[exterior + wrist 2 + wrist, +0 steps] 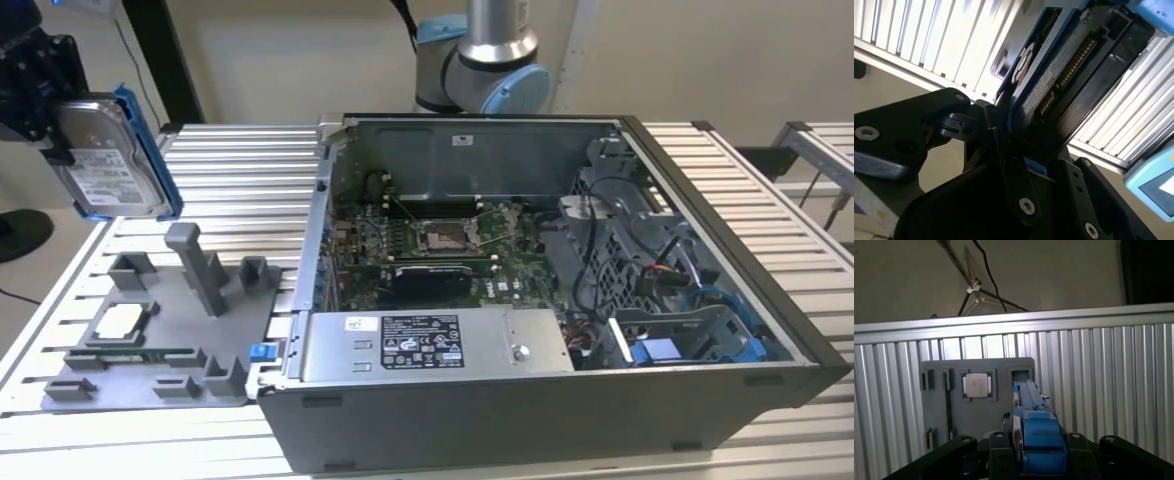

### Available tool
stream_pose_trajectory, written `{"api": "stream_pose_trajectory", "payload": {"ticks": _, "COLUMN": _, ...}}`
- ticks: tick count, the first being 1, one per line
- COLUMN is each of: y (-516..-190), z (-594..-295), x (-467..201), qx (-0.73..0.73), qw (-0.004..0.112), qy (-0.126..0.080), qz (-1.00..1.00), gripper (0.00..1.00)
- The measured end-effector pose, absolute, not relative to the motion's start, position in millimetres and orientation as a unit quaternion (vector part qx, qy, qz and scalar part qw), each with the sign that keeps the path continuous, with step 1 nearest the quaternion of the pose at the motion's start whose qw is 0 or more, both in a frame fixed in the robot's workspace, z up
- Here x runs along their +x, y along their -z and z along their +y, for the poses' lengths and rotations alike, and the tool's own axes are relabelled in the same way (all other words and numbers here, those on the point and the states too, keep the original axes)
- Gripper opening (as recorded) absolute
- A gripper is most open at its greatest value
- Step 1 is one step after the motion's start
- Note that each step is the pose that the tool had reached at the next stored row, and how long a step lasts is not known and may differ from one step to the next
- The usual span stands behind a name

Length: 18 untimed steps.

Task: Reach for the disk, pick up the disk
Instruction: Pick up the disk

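Where the disk is: the disk [114, 165] is in the air at the exterior view's upper left, clear of the slatted metal table [240, 170].
Gripper: the black gripper [54, 110] is clamped on the disk; in the second wrist view its fingers [1004, 150] press against the blue-framed end of the drive.
Disk pose: it stands on edge, slightly tilted, with its white label facing the exterior camera and the blue bracket [150, 150] running along its side.
First wrist view: the drive is seen edge-on, blue bracket uppermost, with the grey fixture plate [939, 405] on the table beyond it.
Fixture plate: it lies flat on the table at the exterior view's lower left, with upright posts [200, 265] rising from it.
Chip: a small square silver chip [118, 322] sits in a recess of the plate, well apart from the disk.
Computer case: an open computer case [534, 420] stands just beside the plate on the exterior view's right, with its motherboard [441, 240] exposed and a grey box with a black-and-white label [427, 345] at its near edge.
Arm base: the arm's column [481, 60] rises behind the case.
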State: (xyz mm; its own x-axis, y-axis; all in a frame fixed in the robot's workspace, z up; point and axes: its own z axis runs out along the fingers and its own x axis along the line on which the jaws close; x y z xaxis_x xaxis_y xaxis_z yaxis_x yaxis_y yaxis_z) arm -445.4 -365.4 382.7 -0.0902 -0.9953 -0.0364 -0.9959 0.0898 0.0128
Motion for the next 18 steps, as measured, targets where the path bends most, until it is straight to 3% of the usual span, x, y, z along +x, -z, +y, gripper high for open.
{"api": "stream_pose_trajectory", "payload": {"ticks": 18, "y": -412.1, "z": -365.4, "x": -445.4, "qx": -0.674, "qw": 0.009, "qy": -0.017, "qz": 0.738, "gripper": 0.00}}
